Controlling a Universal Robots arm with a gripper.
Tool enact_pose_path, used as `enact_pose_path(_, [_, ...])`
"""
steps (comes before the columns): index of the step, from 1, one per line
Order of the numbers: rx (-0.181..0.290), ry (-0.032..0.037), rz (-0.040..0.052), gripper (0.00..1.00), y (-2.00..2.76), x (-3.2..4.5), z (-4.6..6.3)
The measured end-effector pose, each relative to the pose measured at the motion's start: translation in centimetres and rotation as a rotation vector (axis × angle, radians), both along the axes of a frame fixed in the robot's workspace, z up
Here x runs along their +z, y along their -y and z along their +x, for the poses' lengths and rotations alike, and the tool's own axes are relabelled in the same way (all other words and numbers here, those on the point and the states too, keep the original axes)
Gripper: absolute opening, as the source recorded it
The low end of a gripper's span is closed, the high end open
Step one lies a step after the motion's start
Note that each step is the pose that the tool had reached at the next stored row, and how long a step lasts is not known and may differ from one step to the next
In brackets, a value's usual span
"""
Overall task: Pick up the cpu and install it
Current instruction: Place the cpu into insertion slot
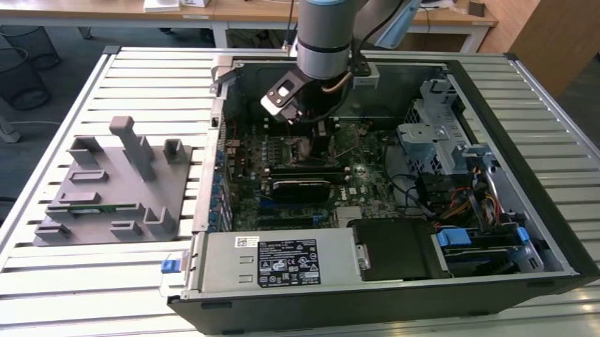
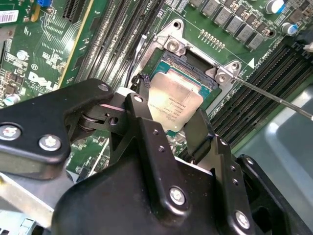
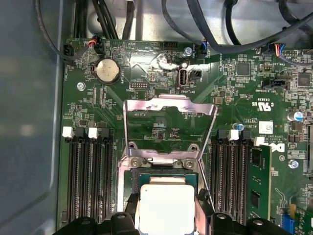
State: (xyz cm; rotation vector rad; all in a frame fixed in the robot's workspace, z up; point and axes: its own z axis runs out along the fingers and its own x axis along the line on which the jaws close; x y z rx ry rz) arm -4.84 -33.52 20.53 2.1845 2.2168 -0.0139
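Slatted white metal bench (image 1: 56,84) is carrying an open black computer case (image 1: 553,232), with a green motherboard (image 3: 234,93) lying inside. Black gripper (image 2: 164,125) is clamping the cpu (image 2: 176,100) by two opposite edges over the open socket (image 3: 166,178). The cpu is showing a flat, square, shiny silver-grey top with a thin green rim.

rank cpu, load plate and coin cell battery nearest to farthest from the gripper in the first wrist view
1. cpu, held in the gripper.
2. load plate, swung open just beyond it.
3. coin cell battery, out by the edge of the motherboard.
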Motion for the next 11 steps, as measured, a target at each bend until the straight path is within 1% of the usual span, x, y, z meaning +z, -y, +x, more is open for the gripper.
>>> enact_pose_path(6, [0.001,0.0000,0.0004,0.53,0.00,-0.52,-0.03])
enact_pose_path(11, [0.001,0.0000,0.0004,0.53,-0.07,-0.55,-0.03])
